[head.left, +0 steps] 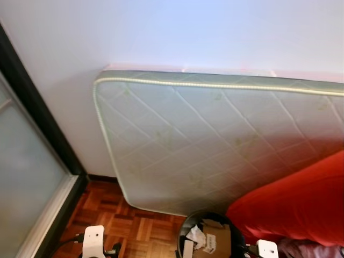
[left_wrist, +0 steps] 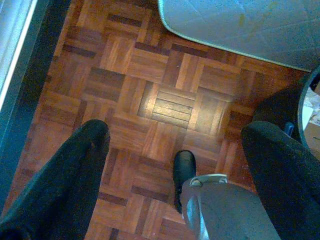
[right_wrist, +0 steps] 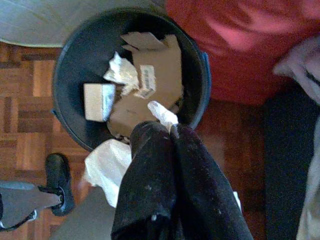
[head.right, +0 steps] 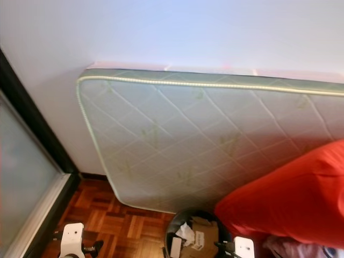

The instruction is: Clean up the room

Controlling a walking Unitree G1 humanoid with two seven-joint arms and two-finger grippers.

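The right claw (right_wrist: 172, 131), pinched on what looks like white paper (right_wrist: 162, 113), should open over the bin (right_wrist: 70, 55); the left claw (left_wrist: 175, 145) hangs wide.

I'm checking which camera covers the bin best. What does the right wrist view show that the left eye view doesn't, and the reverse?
Right wrist view alone: the right gripper shut on a white paper scrap over the bin, a small box inside, and a white bag beside the bin.
Left eye view alone: the wall and glass door.
Both: the black bin holding cardboard, the mattress, the red cushion and parquet floor.
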